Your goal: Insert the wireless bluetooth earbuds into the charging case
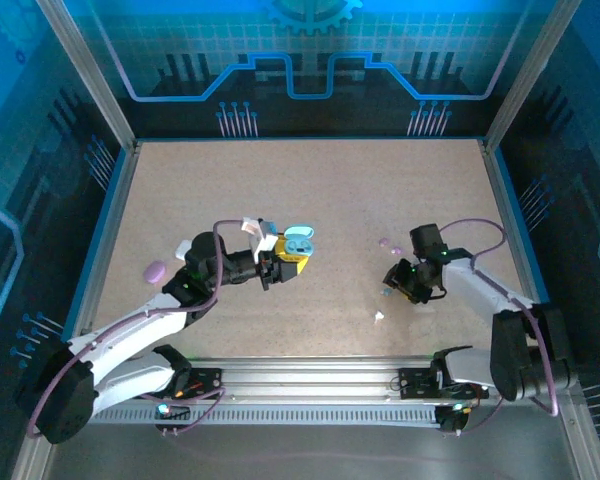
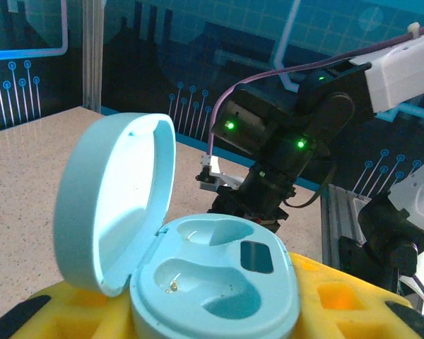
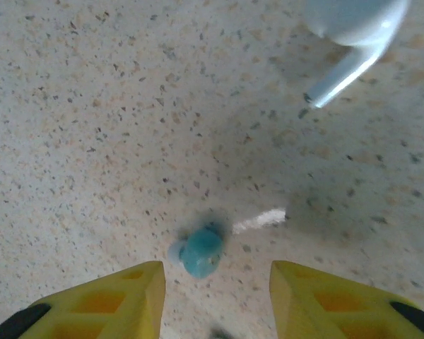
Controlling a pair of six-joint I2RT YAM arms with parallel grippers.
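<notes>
– Pale-blue plastic, lid swung up: how far along is the charging case?
– Not far. Both of its 2 wells sit empty in the left wrist view, so 0 buds are in (every insertion is left to do, I judge).
– Who has the case?
– The left gripper. Its jaws are closed on the case body from either side, with the lid standing at 10 o'clock of the wells.
– And the wireless bluetooth earbuds?
– On the table, around the right gripper. A pale blue bud lies between its jaws, just ahead of the tips. A white bud lies at 1 o'clock of that one. In the top view a purple bud sits at 11 o'clock of the right gripper.
– Has the right one anything in hand?
– No. Its jaws stand wide apart and touch nothing; the blue bud is bracketed, not pinched. Picking it up looks like the step in hand.
– Anything else?
– A purple case, at 9 o'clock of the left gripper.
</notes>
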